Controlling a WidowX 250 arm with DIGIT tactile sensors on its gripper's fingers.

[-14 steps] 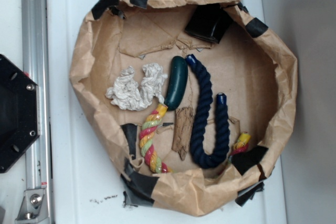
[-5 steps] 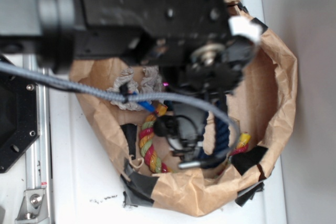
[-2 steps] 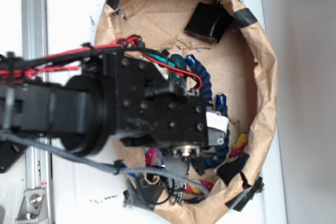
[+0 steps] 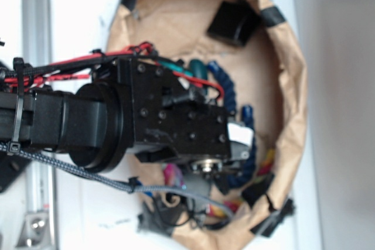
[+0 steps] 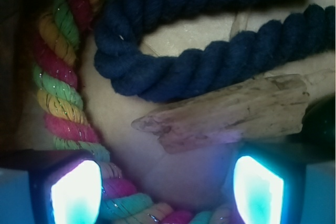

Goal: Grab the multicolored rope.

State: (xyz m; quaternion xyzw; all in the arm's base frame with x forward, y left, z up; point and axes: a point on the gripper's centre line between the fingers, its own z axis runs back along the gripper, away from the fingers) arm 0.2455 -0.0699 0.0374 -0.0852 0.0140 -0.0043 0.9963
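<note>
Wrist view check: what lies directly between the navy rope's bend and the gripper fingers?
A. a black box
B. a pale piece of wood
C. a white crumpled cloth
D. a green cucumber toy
B. In the wrist view the pale piece of wood lies just below the navy rope, above the lit fingers of the gripper; the multicolored rope runs down the left side.

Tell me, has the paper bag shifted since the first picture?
Yes. The paper bag looks narrower now: its left rim has moved right, away from the metal rail, uncovering more white surface.
</note>
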